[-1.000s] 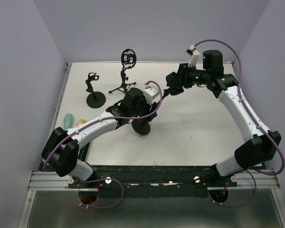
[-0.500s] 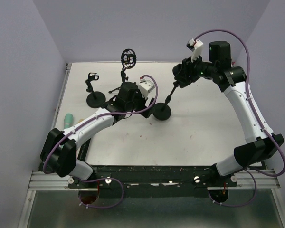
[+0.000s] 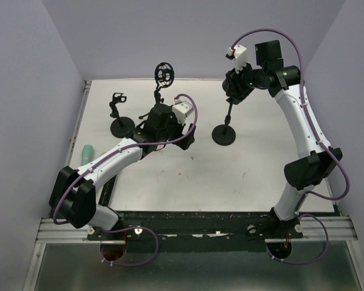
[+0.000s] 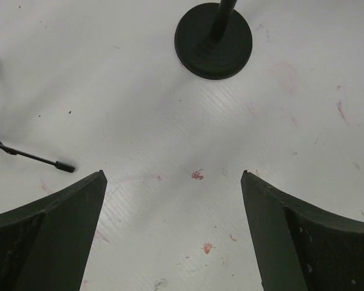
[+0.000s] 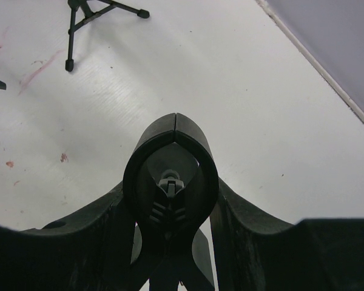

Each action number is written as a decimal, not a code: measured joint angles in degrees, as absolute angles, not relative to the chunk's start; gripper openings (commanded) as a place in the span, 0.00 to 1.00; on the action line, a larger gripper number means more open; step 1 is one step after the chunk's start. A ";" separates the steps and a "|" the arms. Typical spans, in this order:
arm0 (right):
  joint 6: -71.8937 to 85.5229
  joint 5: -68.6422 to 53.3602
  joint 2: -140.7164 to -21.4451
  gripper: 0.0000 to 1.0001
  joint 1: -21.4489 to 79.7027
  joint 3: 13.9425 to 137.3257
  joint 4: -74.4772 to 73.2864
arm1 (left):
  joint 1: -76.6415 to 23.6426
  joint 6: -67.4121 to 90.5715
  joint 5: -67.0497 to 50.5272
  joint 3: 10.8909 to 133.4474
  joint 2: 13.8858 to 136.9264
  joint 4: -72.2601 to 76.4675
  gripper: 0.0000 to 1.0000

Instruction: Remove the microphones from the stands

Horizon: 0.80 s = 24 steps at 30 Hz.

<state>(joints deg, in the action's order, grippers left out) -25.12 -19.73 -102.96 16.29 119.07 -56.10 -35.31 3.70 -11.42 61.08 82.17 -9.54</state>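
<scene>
1. Probable microphone (image 3: 88, 151): a teal cylinder lying at the left edge of the table (image 3: 170, 182), partly hidden by the left arm and well apart from the stand. Whether it really is the microphone cannot be told. Judged light, rigid and smooth, so liable to roll. It is best taken across the middle of the barrel.

2. Left gripper (image 4: 173, 176): jaws wide apart, holding nothing, hanging over bare table and facing the stand's base.

3. Stand (image 3: 229, 115): a thin pole on a round base (image 4: 213, 41), which rests on the table. Judged stiff and bottom-heavy.

4. Clip (image 5: 170, 130): a black ring at the top of the stand. No microphone is seen inside it. Judged springy.

5. Right gripper (image 5: 170, 188): clamped on the clip from both sides.

6. Far side: a tripod stand (image 3: 158, 109) and a small clamp stand (image 3: 118, 112).
</scene>
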 measured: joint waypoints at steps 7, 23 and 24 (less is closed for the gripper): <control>-25.47 -19.75 -102.85 0.01 16.27 117.36 -54.46 | -35.31 3.70 -11.44 59.64 80.75 -9.52 0.99; -24.99 -18.98 -103.79 0.31 15.97 100.12 -46.15 | -35.31 3.86 -11.60 57.21 79.61 -9.28 0.99; -24.86 -18.83 -103.81 0.47 15.97 100.27 -46.09 | -35.31 3.86 -11.60 57.17 79.59 -9.28 0.99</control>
